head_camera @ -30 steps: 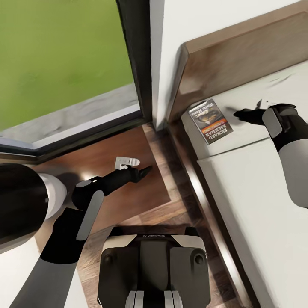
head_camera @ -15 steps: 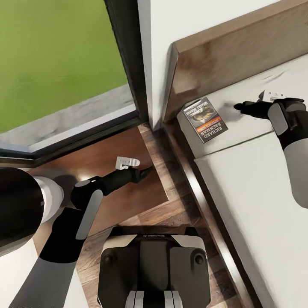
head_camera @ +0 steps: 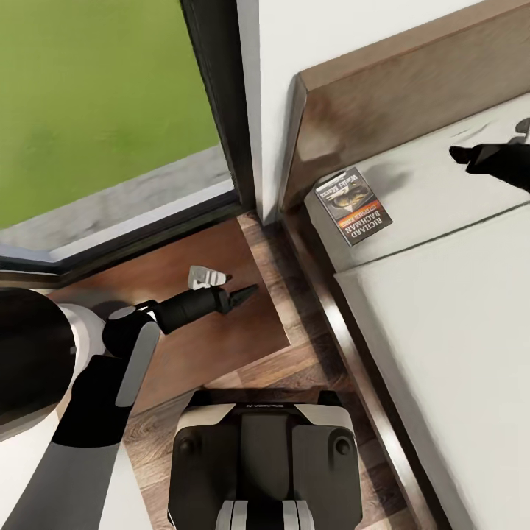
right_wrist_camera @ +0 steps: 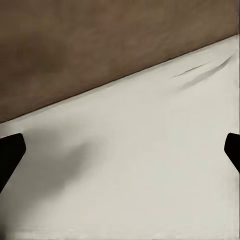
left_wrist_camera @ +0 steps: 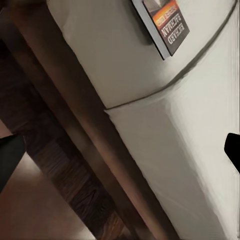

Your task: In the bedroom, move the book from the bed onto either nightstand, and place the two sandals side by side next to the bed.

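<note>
Paperback book (head_camera: 352, 205) lies flat on smooth grey mattress (head_camera: 434, 309); both jaws apart.

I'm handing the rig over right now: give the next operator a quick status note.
Left gripper: empty, over the flat dark-brown wooden nightstand; open or shut unclear.
Right gripper: open, empty, above the light-grey mattress, beside the headboard.
Small dark paperback book: flat on the mattress corner nearest the nightstand, ungrasped.
Done: nothing.
Left: book onto nightstand, then both sandals beside the bed.
</note>
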Motion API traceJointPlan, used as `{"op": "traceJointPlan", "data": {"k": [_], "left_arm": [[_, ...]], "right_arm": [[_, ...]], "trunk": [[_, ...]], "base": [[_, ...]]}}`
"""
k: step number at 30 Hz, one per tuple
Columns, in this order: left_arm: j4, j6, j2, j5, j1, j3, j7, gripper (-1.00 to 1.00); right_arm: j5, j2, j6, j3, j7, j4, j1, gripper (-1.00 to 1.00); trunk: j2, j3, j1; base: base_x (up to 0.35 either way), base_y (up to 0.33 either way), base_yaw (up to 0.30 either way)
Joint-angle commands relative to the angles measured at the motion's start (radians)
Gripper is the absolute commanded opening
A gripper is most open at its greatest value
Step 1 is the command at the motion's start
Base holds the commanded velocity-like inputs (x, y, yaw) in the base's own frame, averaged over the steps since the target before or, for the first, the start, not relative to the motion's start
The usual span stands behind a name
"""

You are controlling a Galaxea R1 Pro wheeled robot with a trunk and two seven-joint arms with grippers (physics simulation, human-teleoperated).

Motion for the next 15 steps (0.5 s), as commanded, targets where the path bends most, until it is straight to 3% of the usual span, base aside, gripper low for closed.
{"op": "traceJointPlan", "data": {"k": [1,3,4,6,7,9,11,15], "left_arm": [[-0.001,0.006,0.001,0.006,0.0,0.0,-0.003,1.0],[-0.001,0.003,0.001,0.006,0.0,0.0,-0.02,1.0],[-0.002,0.001,0.001,0.006,0.0,0.0,-0.023,1.0],[-0.003,-0.01,0.001,0.006,0.0,-0.001,-0.032,1.0],[-0.003,-0.014,0.001,0.006,0.0,-0.002,-0.033,1.0],[-0.003,-0.029,0.001,0.006,0.002,-0.005,-0.036,1.0],[-0.003,-0.039,0.001,0.006,0.004,-0.007,-0.037,1.0],[-0.002,-0.071,0.001,0.006,0.011,-0.011,-0.04,1.0]], "right_arm": [[-0.002,-0.003,0.016,-0.019,0.004,-0.033,0.023,1.0],[-0.033,-0.007,0.04,-0.108,0.029,-0.103,0.104,1.0],[-0.043,-0.007,0.042,-0.131,0.045,-0.113,0.123,1.0],[-0.073,-0.006,0.039,-0.225,0.155,-0.135,0.204,1.0],[-0.077,-0.006,0.034,-0.249,0.189,-0.138,0.225,1.0],[-0.086,-0.004,0.002,-0.344,0.321,-0.145,0.31,1.0],[-0.09,-0.003,-0.024,-0.405,0.407,-0.147,0.368,1.0],[-0.095,0.003,-0.052,-0.489,0.565,-0.148,0.479,1.0]], "trunk": [[-0.001,0.0,0.0],[-0.001,0.0,0.0],[-0.001,0.0,0.0],[-0.001,0.0,0.0],[-0.001,0.0,0.0],[-0.001,0.0,0.0],[-0.001,0.0,0.0],[-0.001,0.0,0.0]], "base": [[0.0,0.0,0.0],[0.0,0.0,0.0],[0.0,0.0,0.0],[0.0,0.0,0.0],[0.0,0.0,0.0],[0.0,0.0,0.0],[0.0,0.0,0.0],[0.0,0.0,0.0]]}}
